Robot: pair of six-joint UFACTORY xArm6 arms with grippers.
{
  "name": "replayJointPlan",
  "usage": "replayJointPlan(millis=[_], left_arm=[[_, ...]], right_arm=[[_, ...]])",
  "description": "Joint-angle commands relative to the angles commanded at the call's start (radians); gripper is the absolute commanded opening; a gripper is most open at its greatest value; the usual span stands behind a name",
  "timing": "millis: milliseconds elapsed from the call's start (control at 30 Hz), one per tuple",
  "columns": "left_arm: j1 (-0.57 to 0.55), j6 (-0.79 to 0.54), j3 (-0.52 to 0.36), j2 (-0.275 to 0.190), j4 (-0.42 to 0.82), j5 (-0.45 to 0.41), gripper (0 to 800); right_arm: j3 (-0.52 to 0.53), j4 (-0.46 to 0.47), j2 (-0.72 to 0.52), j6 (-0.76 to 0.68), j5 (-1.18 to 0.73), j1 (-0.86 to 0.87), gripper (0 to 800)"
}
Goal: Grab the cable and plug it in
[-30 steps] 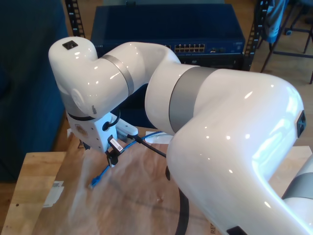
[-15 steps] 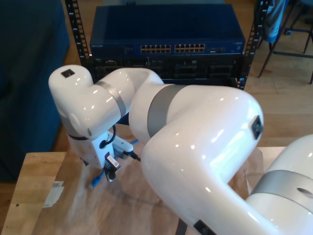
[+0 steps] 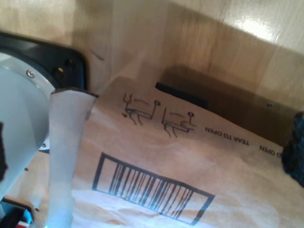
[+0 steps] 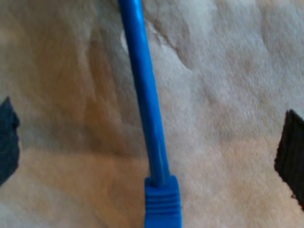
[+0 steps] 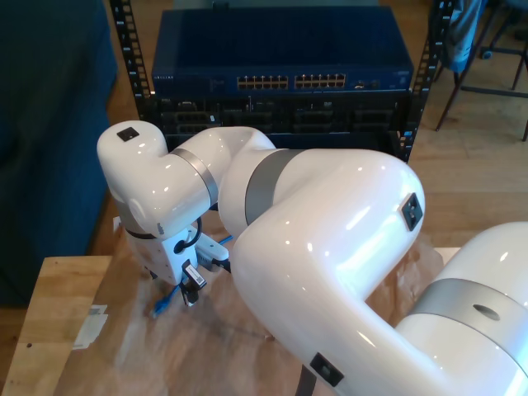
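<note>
My second gripper [image 4: 152,142] hangs with jaws spread over the cable [image 4: 145,95], which lies ungrasped on brown paper [image 5: 124,346] at the exterior view's lower left. My first gripper's [image 3: 61,156] fingers are open. Grasping and plugging into the network switch [image 5: 280,82] remain.

A dark blue network switch [image 5: 280,49] sits on a black metal rack [image 5: 124,41], two rows of ports across its front; beside the rack, at the exterior view's left, hangs a deep blue curtain [image 5: 49,124]; a wood floor [image 5: 470,157] spreads to the rack's other side, where chair legs [image 5: 470,78] stand; before the rack, a pale wooden table [image 5: 49,330] carries brown paper [image 5: 206,346].
</note>
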State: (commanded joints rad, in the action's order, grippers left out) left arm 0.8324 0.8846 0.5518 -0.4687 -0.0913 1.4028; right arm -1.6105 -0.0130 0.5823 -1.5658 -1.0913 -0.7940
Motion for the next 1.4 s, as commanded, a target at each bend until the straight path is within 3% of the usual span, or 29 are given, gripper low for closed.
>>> replayJointPlan(millis=[133,367,500,733,900,967,1100,1400], left_arm=[[0.0,-0.002,0.002,0.009,0.002,-0.002,800],[0.0,-0.002,0.002,0.026,0.002,-0.018,800],[0.0,-0.002,0.003,0.026,0.002,-0.021,800],[-0.002,-0.002,0.003,0.031,0.002,-0.021,800],[-0.002,-0.002,0.003,0.031,0.0,-0.021,800],[-0.002,-0.002,0.003,0.031,0.0,-0.021,800],[-0.002,0.002,0.005,0.029,0.0,-0.02,800],[-0.109,0.109,0.084,0.026,-0.06,-0.003,800]], right_arm=[[0.003,0.0,0.0,-0.018,0.0,-0.002,678],[0.028,0.0,0.002,-0.021,0.015,-0.002,675],[0.051,0.0,0.002,-0.021,0.055,-0.002,610],[0.043,0.003,0.0,-0.052,0.057,-0.002,377],[0.043,0.003,-0.002,-0.054,0.057,-0.002,71],[0.043,0.002,-0.002,-0.055,0.055,0.0,19],[0.043,0.0,-0.028,-0.074,0.048,0.011,3],[0.066,-0.003,-0.255,-0.172,-0.112,0.114,3]])
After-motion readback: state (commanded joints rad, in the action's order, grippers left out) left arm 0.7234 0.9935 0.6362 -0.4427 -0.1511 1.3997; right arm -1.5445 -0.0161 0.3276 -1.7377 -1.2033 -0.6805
